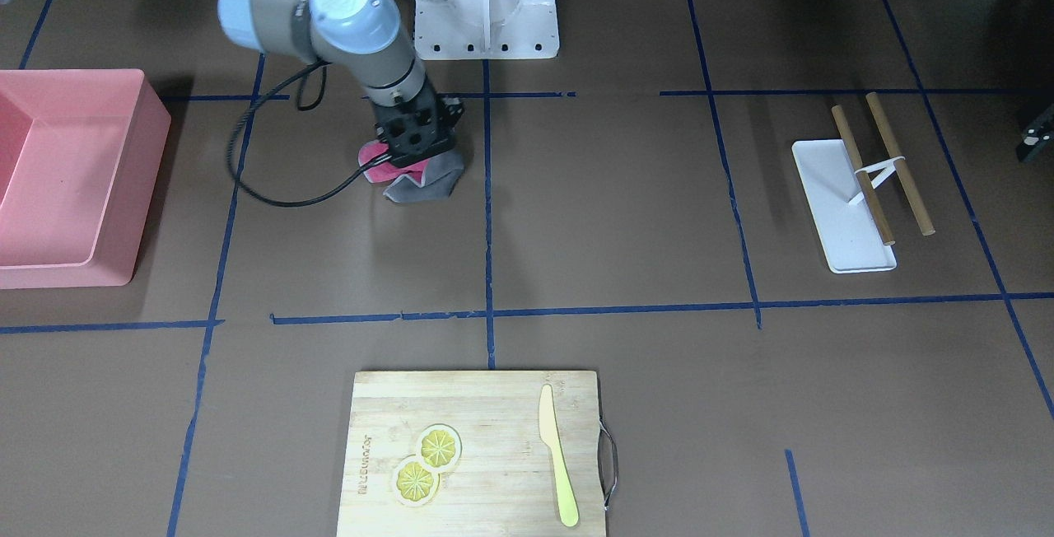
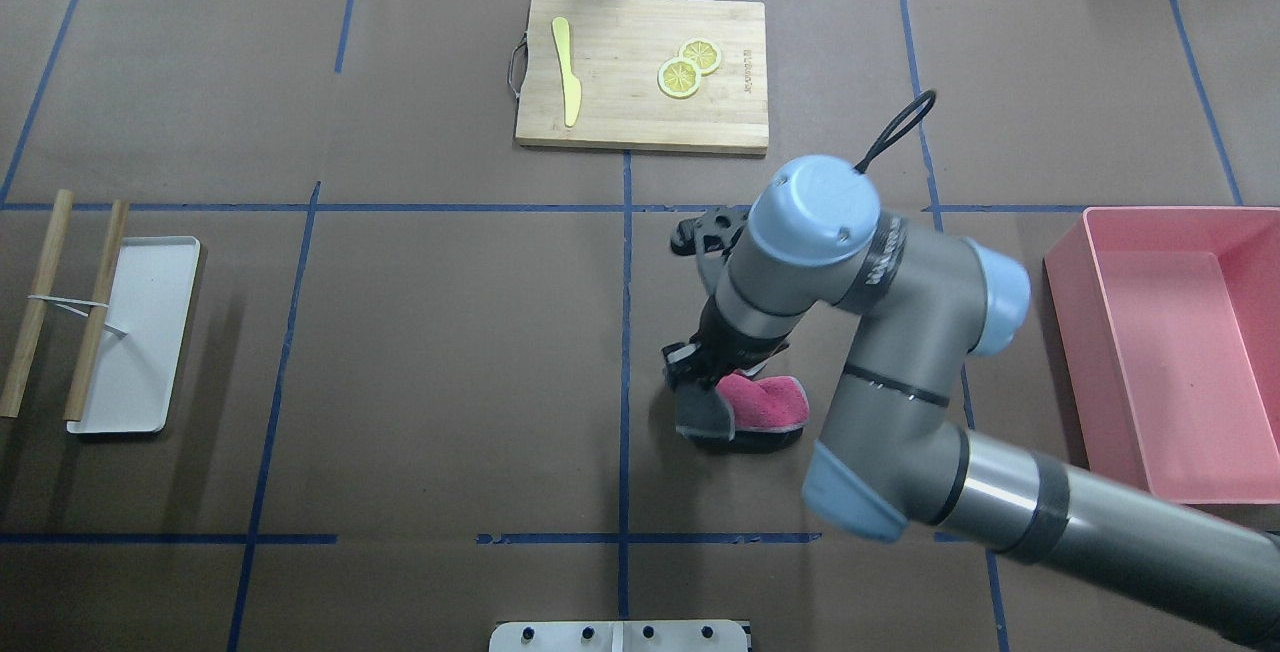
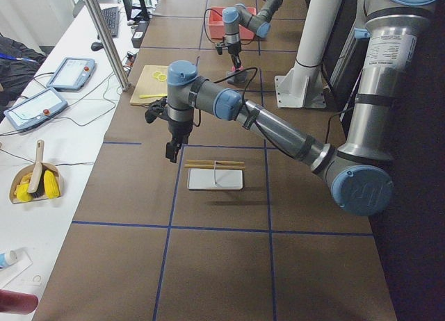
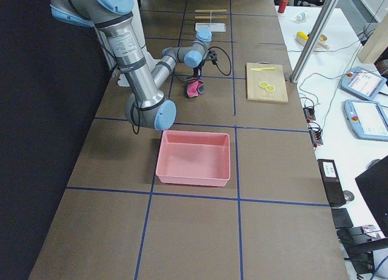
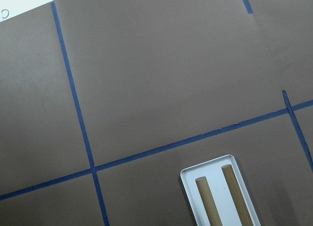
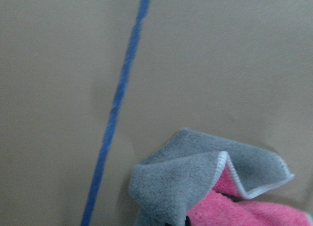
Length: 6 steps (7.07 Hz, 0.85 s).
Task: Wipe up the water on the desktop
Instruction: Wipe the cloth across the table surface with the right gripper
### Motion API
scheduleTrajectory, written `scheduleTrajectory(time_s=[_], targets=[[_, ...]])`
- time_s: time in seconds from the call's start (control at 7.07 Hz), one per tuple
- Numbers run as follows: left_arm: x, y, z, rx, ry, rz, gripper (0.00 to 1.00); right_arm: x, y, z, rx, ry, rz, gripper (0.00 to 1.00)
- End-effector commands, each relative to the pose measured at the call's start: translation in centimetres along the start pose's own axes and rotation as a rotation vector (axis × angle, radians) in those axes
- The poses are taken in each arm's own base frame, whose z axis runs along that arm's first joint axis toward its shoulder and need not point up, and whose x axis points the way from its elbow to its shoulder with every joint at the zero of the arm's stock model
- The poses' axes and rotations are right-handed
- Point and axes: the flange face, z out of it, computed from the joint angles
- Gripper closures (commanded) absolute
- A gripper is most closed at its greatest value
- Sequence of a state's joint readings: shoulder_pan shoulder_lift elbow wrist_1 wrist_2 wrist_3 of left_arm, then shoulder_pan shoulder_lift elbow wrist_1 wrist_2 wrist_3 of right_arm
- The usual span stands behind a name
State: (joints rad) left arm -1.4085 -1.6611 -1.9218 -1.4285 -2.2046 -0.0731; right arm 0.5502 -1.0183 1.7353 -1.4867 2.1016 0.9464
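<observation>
You have the right gripper (image 1: 416, 160) down near the middle of the desktop (image 1: 617, 216), its jaws closed on a bunched cloth (image 2: 765, 402), pink on one face and grey on the other. The cloth hides the fingertips from the front camera. The wrist camera shows mostly the brown table and a blue tape line, with the cloth's folds low in the picture. The cloth's lower edge rests on the brown surface just beside a blue tape line (image 6: 115, 113), on the right arm's side of it.

A black cable (image 1: 247, 166) hangs in a loop from that wrist on the side toward the pink bin (image 1: 123, 191). You cannot tell whether it touches the table. The bin stands well apart at the robot's right. On the far side of the table lies the bamboo cutting board (image 1: 478, 405), with two lemon slices (image 1: 438, 445) and a yellow knife (image 1: 557, 455) on it.

The left gripper (image 3: 171, 154) hangs above the surface near the white tray (image 1: 832, 191). Whether it is open or closed, you cannot tell. Two wooden sticks (image 1: 899, 162), tied with a white band, lie partly across the tray.
</observation>
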Motion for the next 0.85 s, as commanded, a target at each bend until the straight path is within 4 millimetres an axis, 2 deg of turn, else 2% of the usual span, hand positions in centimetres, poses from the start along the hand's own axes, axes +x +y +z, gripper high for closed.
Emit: scheduleTrajectory(time_s=[0.0,0.14,0.28,0.42,0.57,0.71], targets=[[-9.0,2.9,2.7,-0.051,0.137,-0.045,0.00,8.7,-3.0,-2.7,0.053,0.066,0.008,1.00],[-13.0,4.2,4.7,-0.076,0.156,-0.006,0.00,12.8,-3.4,-3.5,0.038,0.078,0.011,1.00],[-15.0,4.8,5.9,-0.091,0.162,-0.006,0.00,15.8,-3.3,-3.9,0.029,0.084,0.015,1.00],[-15.3,5.0,5.9,-0.084,0.160,-0.004,0.00,18.7,-3.3,-3.9,0.023,0.109,0.014,1.00],[-15.3,5.0,5.9,-0.084,0.160,-0.004,0.00,22.1,-3.5,-4.8,0.026,0.137,-0.010,1.00],[-15.4,5.1,6.0,-0.086,0.161,-0.006,0.00,24.7,-3.4,-5.5,0.026,0.156,-0.016,1.00]])
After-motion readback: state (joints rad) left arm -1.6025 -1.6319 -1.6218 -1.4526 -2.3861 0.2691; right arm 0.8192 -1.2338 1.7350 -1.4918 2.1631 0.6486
